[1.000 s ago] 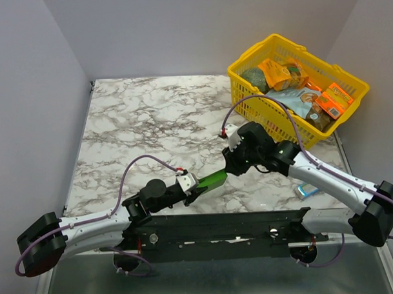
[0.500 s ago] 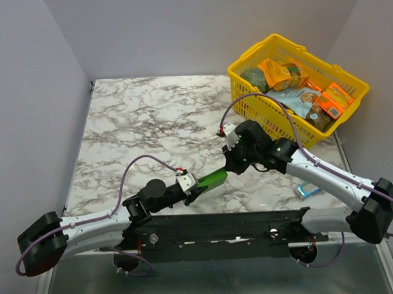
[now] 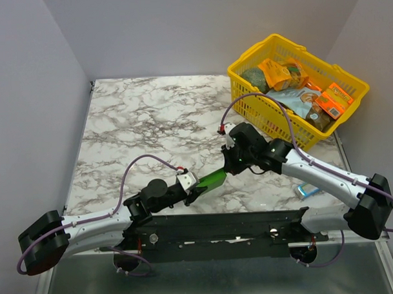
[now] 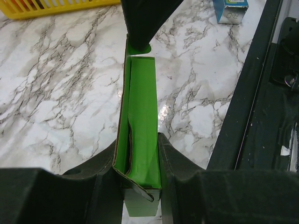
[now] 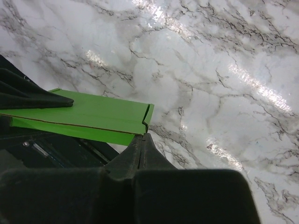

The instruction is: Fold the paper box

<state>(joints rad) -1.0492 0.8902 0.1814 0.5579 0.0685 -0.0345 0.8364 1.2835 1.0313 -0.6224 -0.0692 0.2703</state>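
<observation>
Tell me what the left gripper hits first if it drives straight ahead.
The left gripper clamps the paper box; straight along it, the right gripper at the far end likely comes first.

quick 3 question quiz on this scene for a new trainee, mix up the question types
1. True or false: the paper box lies untouched on the table.
2. What holds the snack packets? A) yellow basket B) blue tray C) brown carton
3. Fill in: the blue-and-white pack lies on the table beside the ___ arm.
Key: 1 false, the left fingers and right fingers each pinch one end. 2 A. 3 right.
</observation>
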